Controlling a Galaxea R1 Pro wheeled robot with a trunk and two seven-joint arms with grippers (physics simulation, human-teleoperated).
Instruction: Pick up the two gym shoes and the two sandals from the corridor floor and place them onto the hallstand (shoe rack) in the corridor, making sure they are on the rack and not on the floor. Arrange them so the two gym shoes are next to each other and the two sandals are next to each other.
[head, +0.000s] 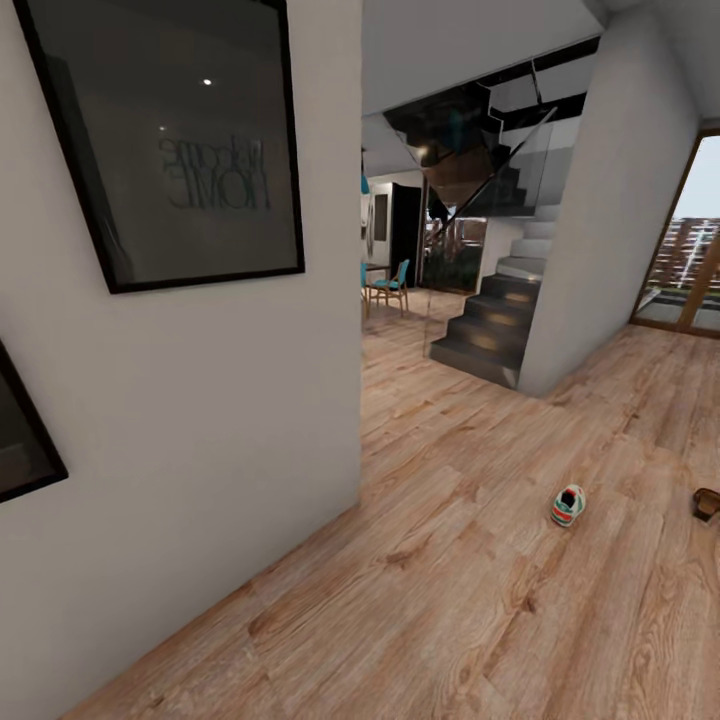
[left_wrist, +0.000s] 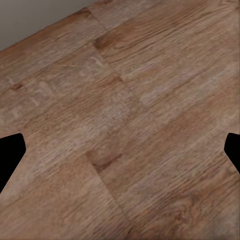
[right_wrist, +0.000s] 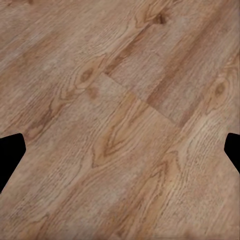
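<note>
Wood-plank corridor floor is carrying one gym shoe, light and soft we're judging, best pinched at its collar, while we're seeing both grippers' fingers spread, holding nothing.

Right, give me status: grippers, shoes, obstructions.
Left gripper open, right gripper open, both over bare floor. One gym shoe on floor ahead right; sandal at right edge. Nothing between.

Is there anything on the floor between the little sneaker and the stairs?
No. In the head view, only bare wood floor lies between the gym shoe and the dark stairs.
</note>
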